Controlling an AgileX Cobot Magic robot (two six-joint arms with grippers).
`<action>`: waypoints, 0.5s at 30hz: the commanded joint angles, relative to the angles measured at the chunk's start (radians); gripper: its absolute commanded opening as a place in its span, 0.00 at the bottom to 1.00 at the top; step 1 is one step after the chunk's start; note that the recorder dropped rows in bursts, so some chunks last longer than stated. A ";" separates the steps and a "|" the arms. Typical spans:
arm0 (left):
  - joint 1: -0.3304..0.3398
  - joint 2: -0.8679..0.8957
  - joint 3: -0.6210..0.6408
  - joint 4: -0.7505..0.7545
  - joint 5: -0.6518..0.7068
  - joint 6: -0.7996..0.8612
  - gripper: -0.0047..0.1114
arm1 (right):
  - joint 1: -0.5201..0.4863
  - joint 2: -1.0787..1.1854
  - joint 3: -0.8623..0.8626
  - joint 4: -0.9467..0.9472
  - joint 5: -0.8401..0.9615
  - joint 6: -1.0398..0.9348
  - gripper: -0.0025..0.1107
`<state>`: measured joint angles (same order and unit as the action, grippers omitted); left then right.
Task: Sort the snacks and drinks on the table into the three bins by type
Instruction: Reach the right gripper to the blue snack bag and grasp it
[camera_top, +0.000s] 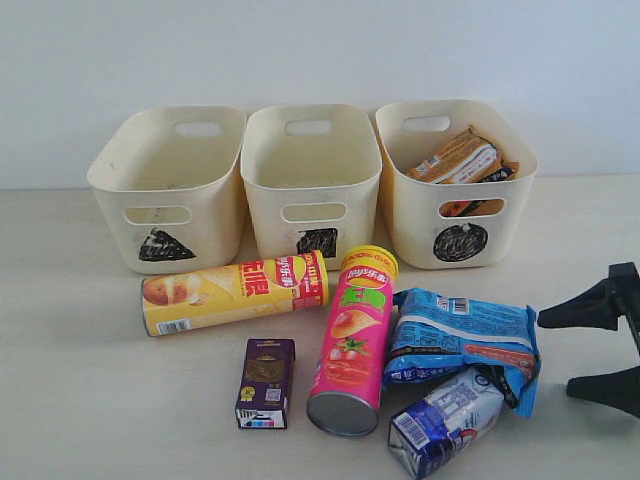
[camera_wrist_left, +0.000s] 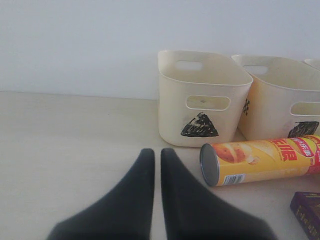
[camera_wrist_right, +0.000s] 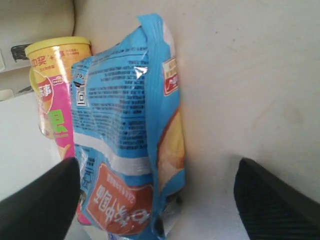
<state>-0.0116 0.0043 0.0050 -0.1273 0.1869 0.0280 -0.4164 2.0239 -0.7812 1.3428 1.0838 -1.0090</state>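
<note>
Foil, blue and white and crinkled, makes up the snack packet (camera_top: 460, 335) that lies flat on the pale beige desk (camera_top: 80, 380). It sits just beside the pink cylindrical chip tube with metal ends (camera_top: 355, 345), and its near end rests against the small blue-and-white drink carton (camera_top: 445, 420). My right hand (camera_top: 555, 352) has its fingers wide apart, one on each side of the packet's end, and grips nothing. I judge the packet light, soft and slippery, with contents that crush easily, so I would close gently across its narrow width near the sealed edge, not on the puffed middle. It likely belongs in the cream plastic bin marked with a black circle (camera_top: 415, 215), where orange-yellow packets (camera_top: 455, 160) already lie. My left hand (camera_wrist_left: 156, 155) has its fingers pressed together and empty, over bare desk near the triangle-marked bin (camera_wrist_left: 172, 100). My right arm is cut off at the edge of the exterior view. From the wrist I cannot tell whether one finger already brushes the foil. The circle bin's wall hides whatever lies deeper inside.
</note>
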 joint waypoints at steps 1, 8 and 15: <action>0.001 -0.004 -0.005 -0.007 -0.006 -0.009 0.07 | -0.002 0.044 0.001 0.031 0.001 -0.067 0.69; 0.001 -0.004 -0.005 -0.007 -0.006 -0.009 0.07 | 0.072 0.092 0.000 0.110 -0.048 -0.120 0.69; 0.001 -0.004 -0.005 -0.007 -0.006 -0.009 0.07 | 0.185 0.119 -0.039 0.177 -0.152 -0.151 0.69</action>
<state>-0.0116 0.0043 0.0050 -0.1273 0.1869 0.0280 -0.2655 2.0972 -0.8051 1.5288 1.0615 -1.1418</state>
